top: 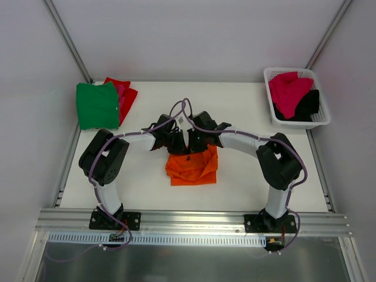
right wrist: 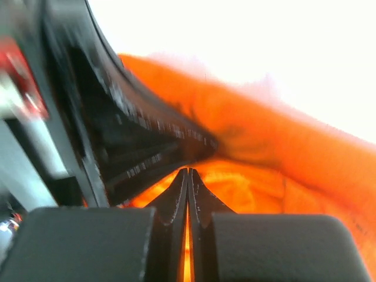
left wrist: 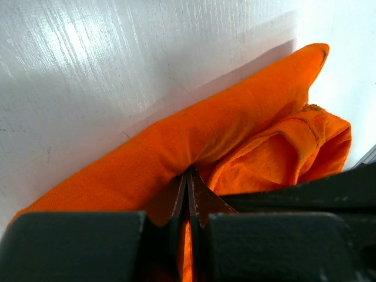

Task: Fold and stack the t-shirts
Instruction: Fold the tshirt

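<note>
From above I saw the orange t-shirt crumpled mid-bench, left hand and right hand meeting at its far edge, left wrist showed that hand clamped tight on an orange fold, right wrist, blurred, likewise pinching orange cloth.

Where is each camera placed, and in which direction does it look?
Top external: above and behind, looking down on the table; left arm and right arm meet over the orange shirt.
Left wrist: on its arm, looking along the left gripper, shut on that shirt.
Right wrist: likewise, right gripper, blurred.
All share the shirt.
</note>
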Controlling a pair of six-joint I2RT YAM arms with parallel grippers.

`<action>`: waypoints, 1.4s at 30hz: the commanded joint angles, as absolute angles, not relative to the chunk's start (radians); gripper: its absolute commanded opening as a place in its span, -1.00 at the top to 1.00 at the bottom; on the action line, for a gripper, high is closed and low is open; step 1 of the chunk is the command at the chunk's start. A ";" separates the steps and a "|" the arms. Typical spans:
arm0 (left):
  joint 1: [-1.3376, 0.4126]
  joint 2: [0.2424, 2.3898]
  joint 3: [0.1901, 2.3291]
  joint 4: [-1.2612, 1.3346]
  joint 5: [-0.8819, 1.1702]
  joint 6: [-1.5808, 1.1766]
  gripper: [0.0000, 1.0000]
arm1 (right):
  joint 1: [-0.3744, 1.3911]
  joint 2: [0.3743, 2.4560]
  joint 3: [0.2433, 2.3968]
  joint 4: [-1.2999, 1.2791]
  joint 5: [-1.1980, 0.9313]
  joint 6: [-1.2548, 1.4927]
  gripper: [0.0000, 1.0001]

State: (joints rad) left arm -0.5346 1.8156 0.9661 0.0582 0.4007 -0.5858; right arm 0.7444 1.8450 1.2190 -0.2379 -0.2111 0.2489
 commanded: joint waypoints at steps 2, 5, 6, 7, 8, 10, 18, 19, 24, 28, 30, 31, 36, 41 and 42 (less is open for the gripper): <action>-0.523 1.806 0.939 0.043 0.380 -0.571 1.00 | 0.718 1.887 1.310 -0.238 -0.258 0.219 0.99; -0.523 1.805 0.939 0.043 0.380 -0.572 1.00 | 0.703 1.919 1.331 -0.244 -0.265 0.215 0.99; -0.525 1.805 0.939 0.043 0.383 -0.574 1.00 | 0.696 1.936 1.341 -0.245 -0.270 0.215 0.99; -0.523 1.807 0.939 0.041 0.382 -0.574 1.00 | 0.692 1.945 1.345 -0.244 -0.273 0.215 0.99; -0.523 1.806 0.937 0.041 0.382 -0.574 1.00 | 0.690 1.951 1.348 -0.244 -0.273 0.213 0.99; -0.523 1.805 0.937 0.041 0.382 -0.574 1.00 | 0.683 1.971 1.354 -0.244 -0.275 0.213 0.99; -0.520 1.799 0.934 0.043 0.387 -0.575 1.00 | 0.670 2.040 1.324 -0.221 -0.256 0.210 0.99; -0.519 1.798 0.933 0.043 0.387 -0.575 1.00 | 0.663 2.043 1.319 -0.218 -0.253 0.207 0.99; -0.520 1.798 0.930 0.044 0.388 -0.574 1.00 | 0.629 2.004 1.301 -0.221 -0.223 0.199 0.99; -0.520 1.804 0.933 0.049 0.391 -0.580 1.00 | 0.614 1.999 1.295 -0.219 -0.227 0.195 0.99; -0.518 1.807 0.931 0.051 0.390 -0.580 1.00 | 0.615 1.999 1.282 -0.216 -0.241 0.201 0.99; -0.515 1.809 0.931 0.051 0.391 -0.580 1.00 | 0.617 1.996 1.254 -0.201 -0.247 0.206 0.99; -0.508 1.815 0.931 0.054 0.390 -0.581 1.00 | 0.655 1.872 1.068 -0.143 -0.233 0.252 0.99; -0.506 1.835 0.943 0.061 0.399 -0.591 1.00 | 0.710 1.685 0.908 -0.129 -0.178 0.296 0.99; -0.505 1.836 0.945 0.063 0.402 -0.592 1.00 | 0.730 1.660 0.887 -0.132 -0.172 0.302 0.99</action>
